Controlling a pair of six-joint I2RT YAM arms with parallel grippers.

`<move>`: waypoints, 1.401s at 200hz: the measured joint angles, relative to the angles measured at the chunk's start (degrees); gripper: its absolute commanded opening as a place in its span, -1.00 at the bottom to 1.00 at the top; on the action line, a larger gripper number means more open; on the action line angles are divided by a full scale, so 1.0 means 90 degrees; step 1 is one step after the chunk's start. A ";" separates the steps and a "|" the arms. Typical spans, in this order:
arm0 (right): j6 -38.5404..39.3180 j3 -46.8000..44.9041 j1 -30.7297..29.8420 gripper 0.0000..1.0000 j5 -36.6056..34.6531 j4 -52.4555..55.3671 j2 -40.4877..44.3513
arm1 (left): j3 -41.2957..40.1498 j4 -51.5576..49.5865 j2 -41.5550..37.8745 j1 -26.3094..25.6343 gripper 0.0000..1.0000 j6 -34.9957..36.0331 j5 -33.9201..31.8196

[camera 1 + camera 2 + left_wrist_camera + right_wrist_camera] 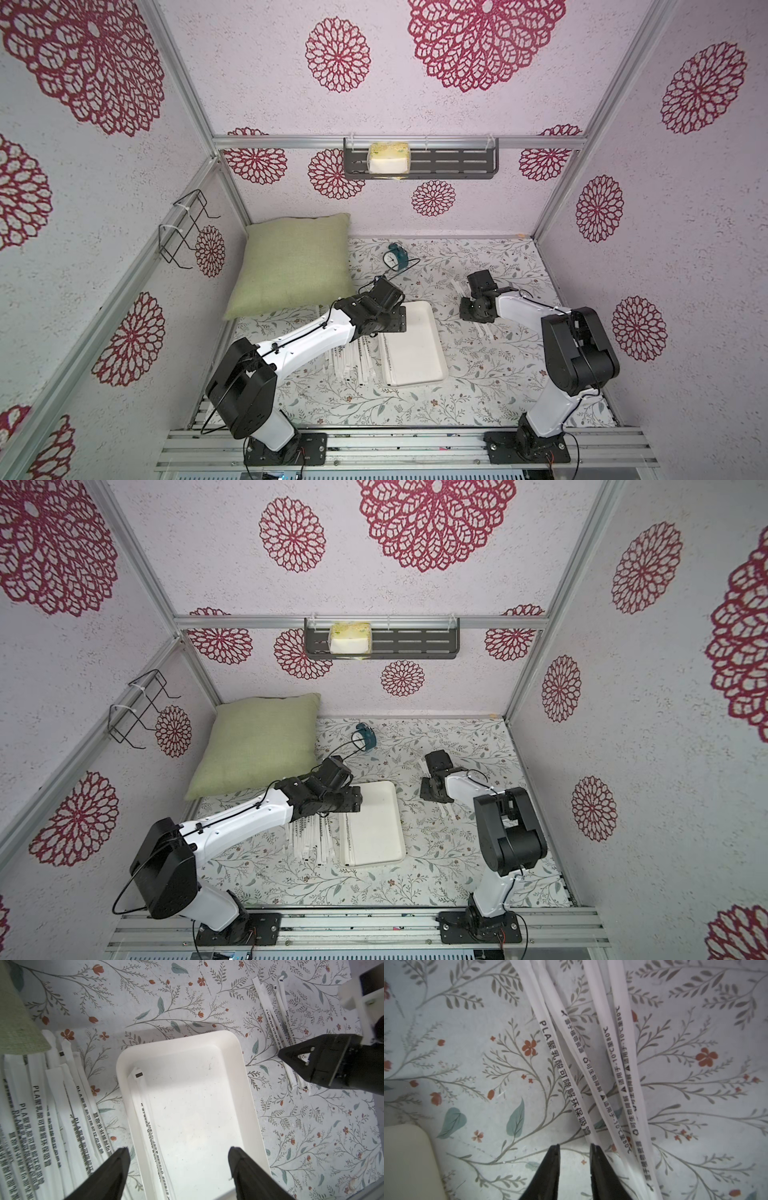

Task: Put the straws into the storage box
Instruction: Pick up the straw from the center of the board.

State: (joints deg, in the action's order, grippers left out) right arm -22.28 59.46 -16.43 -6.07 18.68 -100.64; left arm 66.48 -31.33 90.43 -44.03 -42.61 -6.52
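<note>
Overhead, in both top views, the storage box (419, 332) (376, 812) lay on the floral mat (478, 374) between the two arms. A heap of straws (353, 361) sat just beside its left long side, and a few lay inside along that edge. The left arm (307, 336) reached over the box's far left corner, and the right arm (515, 307) stooped over a smaller scatter of straws well apart from the box (a green cushion (291, 266) and a small clock (392, 257) sat behind). From the left wrist, the left gripper (178, 1149) hung above the box with its fingers spread wide and nothing between them. A straw lay in the box below, while the right gripper (282, 1055) showed its tip at the loose straws. From the right wrist, the right gripper (575, 1146) had its fingers only narrowly apart, with bare mat showing between them and nothing gripped. The nearest straw ran just beside one finger, and a corner of the box (404, 1157) showed at the edge.
</note>
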 measured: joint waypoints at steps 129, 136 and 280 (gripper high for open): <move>0.0318 0.0767 0.0000 -0.46 -0.0335 -0.0066 -0.0447 | -0.0614 0.0658 -0.0202 0.0226 0.60 -0.0345 0.0359; 0.0338 0.0826 0.0000 -0.46 -0.0355 -0.0073 -0.0449 | -0.0622 0.0658 -0.0204 0.0226 0.61 -0.0347 0.0369; 0.0267 0.0731 -0.0619 -0.77 -0.0491 -0.0238 -0.0838 | -0.1037 0.0984 -0.0202 0.0420 0.59 -0.0459 0.0539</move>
State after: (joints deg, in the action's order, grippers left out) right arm -19.88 66.04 -22.00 -10.48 16.53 -108.18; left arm 57.14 -22.48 88.62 -40.25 -46.74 -1.67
